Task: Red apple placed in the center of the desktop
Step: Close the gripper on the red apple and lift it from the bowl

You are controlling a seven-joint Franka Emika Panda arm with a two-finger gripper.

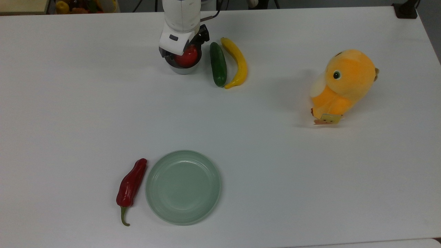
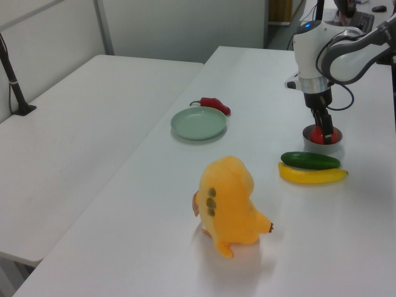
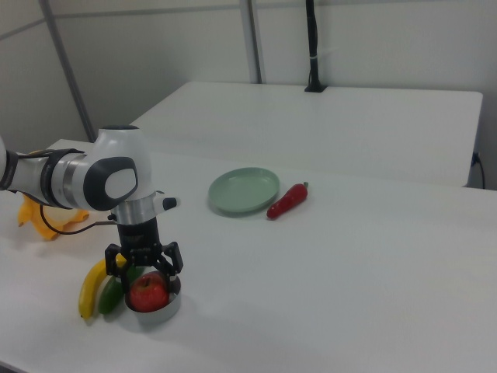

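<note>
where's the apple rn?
The apple sits in the small metal bowl near the top view's upper edge, just to the top view's left of the cucumber, with the gripper straddling it from above.

Glossy smooth red apple (image 3: 149, 293); dull brushed metal bowl (image 3: 159, 311); matt smooth white desktop (image 1: 275, 165); satiny pale green plate (image 1: 183, 187); fuzzy orange plush toy (image 1: 341, 84); shiny waxy chili pepper (image 1: 131, 185); glossy white plastic arm casing (image 3: 109, 180)
</note>
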